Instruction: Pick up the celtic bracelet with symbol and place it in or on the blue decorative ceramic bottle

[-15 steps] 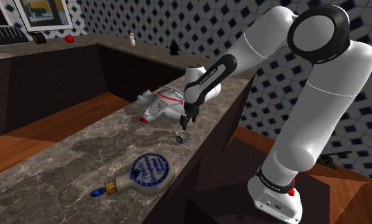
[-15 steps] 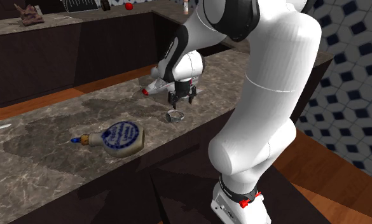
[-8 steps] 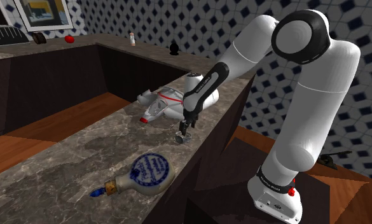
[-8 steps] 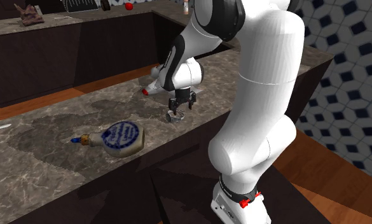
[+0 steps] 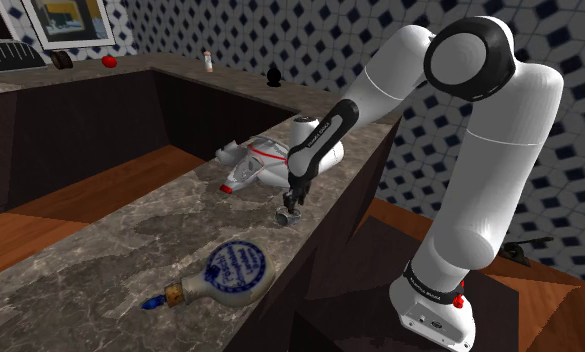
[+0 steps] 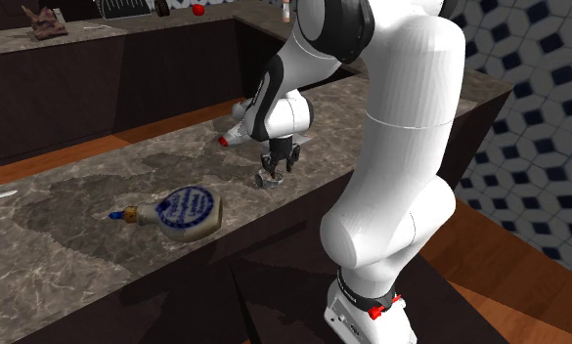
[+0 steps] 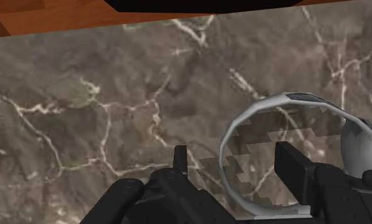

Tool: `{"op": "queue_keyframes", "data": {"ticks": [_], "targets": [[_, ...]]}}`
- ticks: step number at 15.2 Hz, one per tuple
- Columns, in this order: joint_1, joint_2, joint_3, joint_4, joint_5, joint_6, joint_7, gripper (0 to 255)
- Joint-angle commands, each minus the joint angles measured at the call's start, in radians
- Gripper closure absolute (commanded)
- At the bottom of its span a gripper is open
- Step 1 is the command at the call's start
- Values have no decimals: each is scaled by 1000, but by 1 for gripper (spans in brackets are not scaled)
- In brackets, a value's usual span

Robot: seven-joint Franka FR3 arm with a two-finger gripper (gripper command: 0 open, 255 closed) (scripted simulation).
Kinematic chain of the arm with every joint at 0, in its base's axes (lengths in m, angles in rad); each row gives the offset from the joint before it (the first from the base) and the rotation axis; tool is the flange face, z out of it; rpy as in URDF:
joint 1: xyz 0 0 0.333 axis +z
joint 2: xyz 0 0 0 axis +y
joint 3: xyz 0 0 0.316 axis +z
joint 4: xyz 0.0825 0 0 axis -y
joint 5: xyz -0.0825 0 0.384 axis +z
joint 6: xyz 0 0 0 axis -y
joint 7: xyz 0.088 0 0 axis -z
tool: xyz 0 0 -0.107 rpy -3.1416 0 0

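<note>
Marble counter (image 5: 110, 250) with arm at work; the gripper (image 5: 293, 200) stands upright at the centre of the shoulder view, fingertips down at the bracelet (image 5: 288, 216), which lies on the counter near its edge. In the second exterior view the gripper (image 6: 275, 168) and bracelet (image 6: 269, 180) sit just above the frame's centre. Wrist view: the gripper (image 7: 234, 153) is open, fingers apart; one finger (image 7: 180, 160) stands outside the grey bracelet (image 7: 359, 147), the other (image 7: 294, 167) inside its opening, so that one side of the band lies between them, clasped by neither.

Against the frame one second earlier, the gripper has come down from clear above the bracelet to its level; over the last half second it has barely shifted; bracelet and bottle lie as before.

The bracelet lies flat, its opening facing up; as a near-round ring it shows no plain long axis; a broader pale part of the band lies beyond the inner finger. The blue and white bottle (image 5: 232, 268) lies on its side at lower centre, well apart from the bracelet, long axis along the counter, neck toward the lower left (image 6: 188, 209). A white and red toy craft (image 5: 252, 165) rests behind the gripper.
</note>
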State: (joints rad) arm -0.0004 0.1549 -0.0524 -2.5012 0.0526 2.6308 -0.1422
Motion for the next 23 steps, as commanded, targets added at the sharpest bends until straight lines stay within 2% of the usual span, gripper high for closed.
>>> {"op": "queue_keyframes", "data": {"ticks": [1, 10, 11, 17, 18, 23], "targets": [[0, 0, 0, 0, 0, 0, 0, 255], [0, 0, 0, 0, 0, 0, 0, 255], [0, 0, 0, 0, 0, 0, 0, 0], [33, -10, 52, 90, 313, -139, 368, 0], [35, -8, 54, 100, 336, -146, 400, 0], [40, 51, 69, 97, 369, -84, 378, 0]]}}
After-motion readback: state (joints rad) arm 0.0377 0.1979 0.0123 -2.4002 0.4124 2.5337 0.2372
